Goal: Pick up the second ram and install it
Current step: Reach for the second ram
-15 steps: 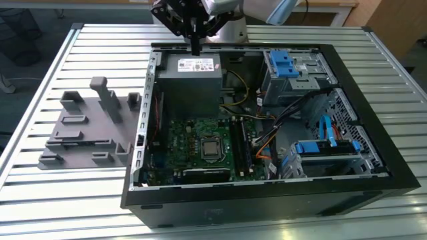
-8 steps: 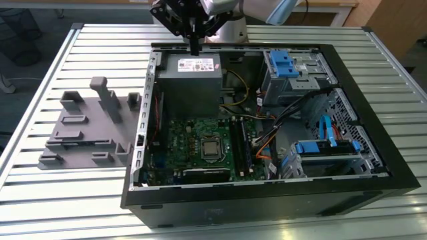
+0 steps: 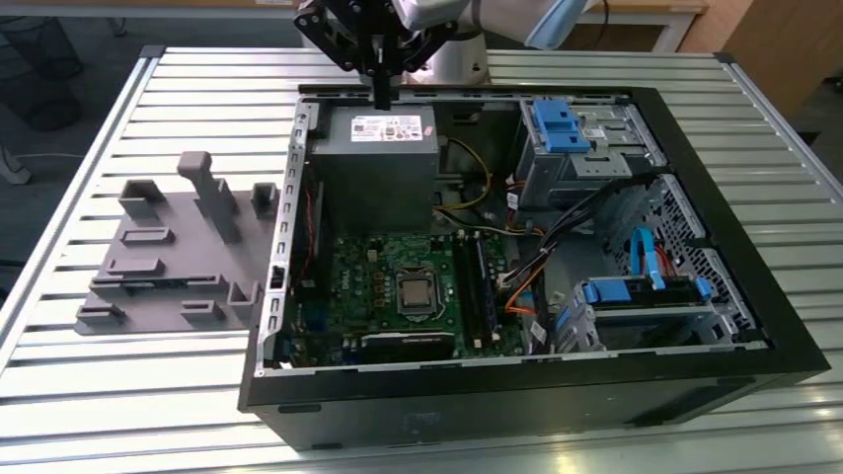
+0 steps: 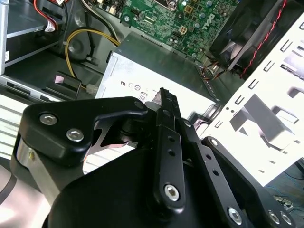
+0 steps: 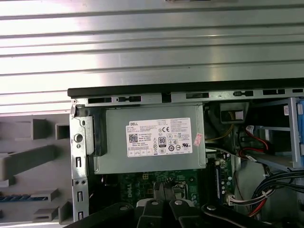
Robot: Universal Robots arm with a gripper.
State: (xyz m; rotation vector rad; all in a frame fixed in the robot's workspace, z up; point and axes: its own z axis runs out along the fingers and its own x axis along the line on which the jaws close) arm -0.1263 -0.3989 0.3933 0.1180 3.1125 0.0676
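Note:
My gripper [image 3: 382, 99] hangs over the back of the open computer case [image 3: 737, 326], just above the grey power supply [image 3: 373, 148]. In both wrist views its black fingers [image 4: 163, 92] stand pressed together with nothing between them, in the first against the green motherboard. A thin blue-green strip, which looks like the second ram [image 5: 21, 197] seen edge-on, lies in a slot of the grey fixture [image 5: 28, 159] outside the case, well off to the exterior view's left of the gripper. The motherboard's long memory slots [image 3: 481, 286] lie nearer the case's front.
The grey fixture [image 3: 172, 257] with upright posts stands on the slatted metal table [image 3: 79, 395]. Inside the case are a green motherboard [image 3: 382, 286], blue drive brackets [image 3: 560, 128] [image 3: 633, 291], a yellow cable [image 4: 76, 40] and black cable bundles [image 3: 579, 217].

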